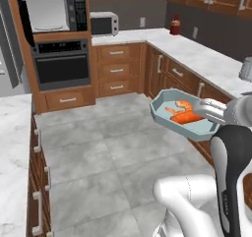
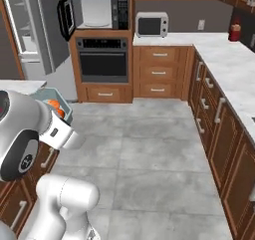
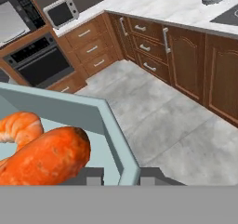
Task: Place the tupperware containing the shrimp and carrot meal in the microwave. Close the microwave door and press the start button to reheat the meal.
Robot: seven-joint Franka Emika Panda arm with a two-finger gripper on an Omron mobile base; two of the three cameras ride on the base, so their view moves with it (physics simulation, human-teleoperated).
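The pale blue-grey tupperware (image 1: 170,102) hangs level in the air over the kitchen floor, with the shrimp and carrot meal (image 1: 183,113) lying in it. My gripper (image 1: 202,114) is shut on its right rim. In the hand view the rim (image 3: 113,125) runs between my fingertips (image 3: 91,177), with the carrot (image 3: 46,158) and the shrimp (image 3: 18,125) just inside. The black microwave (image 1: 49,14) is built in at the far left, above the oven. Its light cavity is showing and the microwave door (image 1: 24,19) is swung open to the left. From the right base view the tupperware (image 2: 54,95) peeks from behind my arm.
A black oven (image 1: 61,64) sits under the microwave, and a small white appliance (image 1: 103,23) stands on the counter beside it. Wooden cabinets with a marble top (image 1: 197,59) run along the right; another counter (image 1: 12,147) is at my left. Grey floor tiles (image 1: 108,147) lie between.
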